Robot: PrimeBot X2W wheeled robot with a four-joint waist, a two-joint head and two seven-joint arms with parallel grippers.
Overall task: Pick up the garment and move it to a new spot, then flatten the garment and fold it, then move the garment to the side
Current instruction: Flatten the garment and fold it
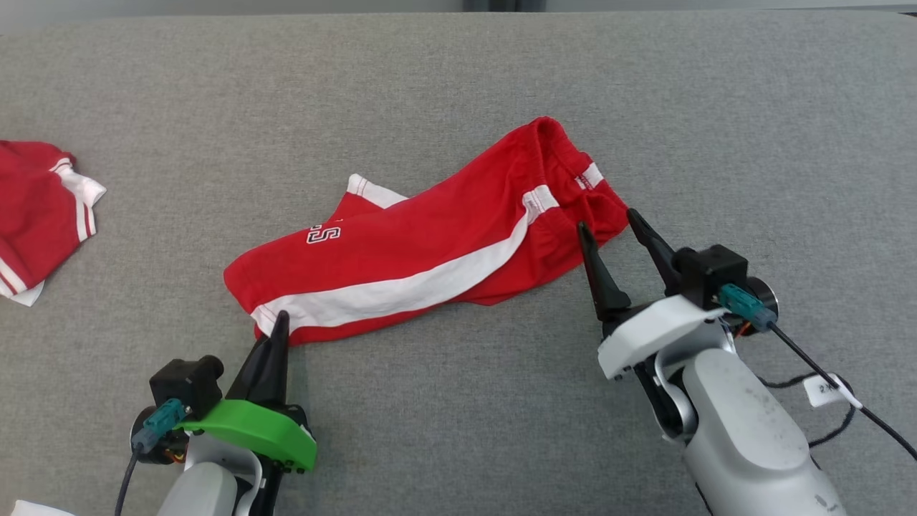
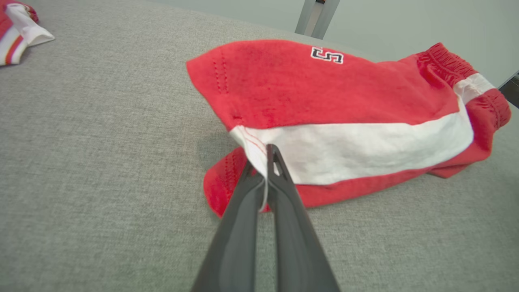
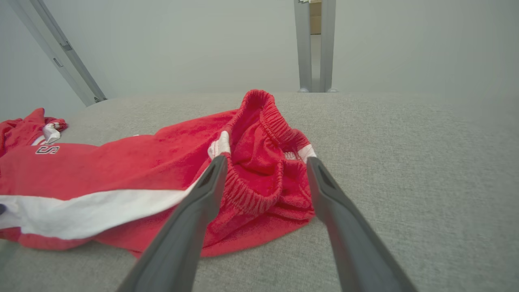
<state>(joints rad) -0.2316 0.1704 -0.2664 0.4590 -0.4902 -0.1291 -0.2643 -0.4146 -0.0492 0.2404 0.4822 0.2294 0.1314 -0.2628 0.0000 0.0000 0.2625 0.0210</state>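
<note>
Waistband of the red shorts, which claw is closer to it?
Right. The right claw stands open astride the waistband; the left claw is shut on the leg hem at the opposite end of the red shorts.

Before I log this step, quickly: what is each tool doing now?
Left tool: closed, holding the leg hem of the red shorts.
Right tool: open at the waistband, holding nothing.
</note>
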